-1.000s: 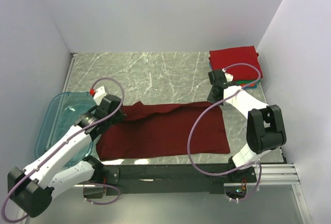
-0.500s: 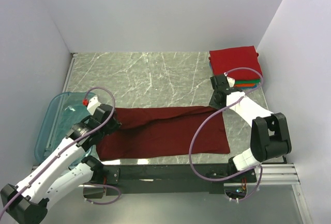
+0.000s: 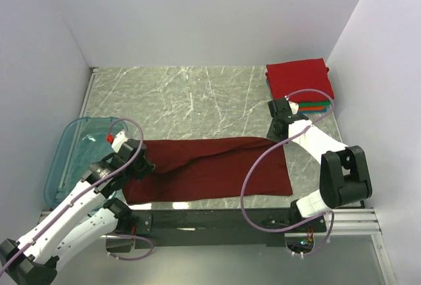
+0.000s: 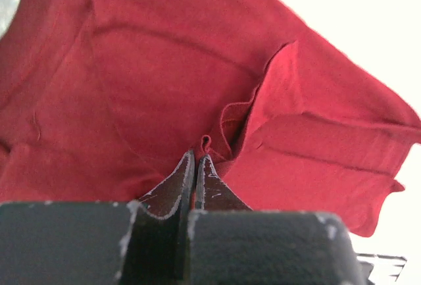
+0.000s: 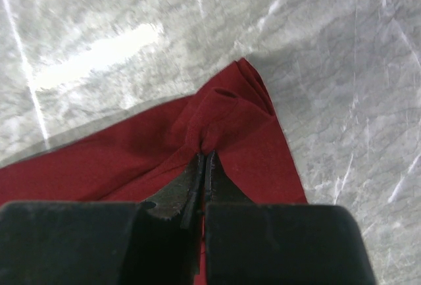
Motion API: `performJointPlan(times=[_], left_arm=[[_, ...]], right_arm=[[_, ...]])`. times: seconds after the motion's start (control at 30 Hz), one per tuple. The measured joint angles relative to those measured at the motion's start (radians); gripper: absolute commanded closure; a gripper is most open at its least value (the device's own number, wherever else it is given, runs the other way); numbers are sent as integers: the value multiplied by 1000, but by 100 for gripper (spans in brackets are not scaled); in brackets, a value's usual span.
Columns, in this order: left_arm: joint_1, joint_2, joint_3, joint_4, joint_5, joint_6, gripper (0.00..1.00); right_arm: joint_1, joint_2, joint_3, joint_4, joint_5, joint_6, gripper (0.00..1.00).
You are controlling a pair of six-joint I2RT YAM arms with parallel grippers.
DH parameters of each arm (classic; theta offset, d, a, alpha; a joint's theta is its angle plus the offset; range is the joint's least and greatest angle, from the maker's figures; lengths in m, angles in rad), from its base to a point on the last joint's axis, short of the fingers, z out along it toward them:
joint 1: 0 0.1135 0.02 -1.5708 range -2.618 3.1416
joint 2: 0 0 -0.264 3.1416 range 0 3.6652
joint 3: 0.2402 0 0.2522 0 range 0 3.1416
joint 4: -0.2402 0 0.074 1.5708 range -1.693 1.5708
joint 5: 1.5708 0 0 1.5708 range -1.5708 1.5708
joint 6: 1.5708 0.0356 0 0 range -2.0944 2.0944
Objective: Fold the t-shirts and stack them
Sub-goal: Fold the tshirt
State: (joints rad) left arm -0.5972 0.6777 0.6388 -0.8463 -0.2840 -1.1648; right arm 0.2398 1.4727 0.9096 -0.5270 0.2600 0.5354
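Note:
The dark maroon t-shirt (image 3: pixel 210 166) lies spread across the near middle of the table, its far edge folded toward me. My left gripper (image 3: pixel 143 161) is shut on a pinch of its cloth at the left end (image 4: pixel 197 156). My right gripper (image 3: pixel 273 135) is shut on the shirt's far right corner (image 5: pixel 209 150). A stack of folded shirts stands at the far right, bright red (image 3: pixel 299 77) on top, with green, orange and blue edges (image 3: pixel 316 107) showing beneath it.
The translucent teal plastic bin (image 3: pixel 69 160) sits at the left edge, beside my left arm. White walls close in the table on three sides. Purple cables loop off both arms.
Both grippers have drawn the shirt's far edge toward me, and the fold now lies flatter over the near half. My left arm has moved down and nearer.

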Motion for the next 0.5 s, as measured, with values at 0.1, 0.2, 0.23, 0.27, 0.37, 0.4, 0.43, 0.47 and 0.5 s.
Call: performJointPlan(times=[0.1, 0.2, 0.23, 0.27, 0.37, 0.4, 0.43, 0.47, 0.5], left_arm=[[-22, 0, -16, -26, 13, -45, 100], [-34, 0, -26, -60, 18, -90, 100], [-37, 0, -26, -76, 17, -110, 100], [-38, 0, -26, -85, 17, -122, 100], [-40, -1, -26, -106, 18, -151, 100], [-41, -2, -26, -113, 18, -161, 100], [-41, -3, -27, -117, 18, -165, 100], [-42, -6, -30, -121, 21, -170, 100], [-42, -10, -34, -123, 26, -177, 99]], right_arm=[[0, -1, -21, 5, 0, -2, 100], [0, -1, -40, 2, -1, 0, 100], [0, -1, -46, 4, -1, 2, 100], [0, -1, -51, 4, 0, 3, 100], [0, -1, -62, 0, 3, 11, 100], [0, -1, -65, 0, 5, 16, 98], [0, -1, -68, -2, 7, 20, 96], [0, -1, -71, -2, 9, 23, 94], [0, -1, -76, -1, 11, 26, 91]])
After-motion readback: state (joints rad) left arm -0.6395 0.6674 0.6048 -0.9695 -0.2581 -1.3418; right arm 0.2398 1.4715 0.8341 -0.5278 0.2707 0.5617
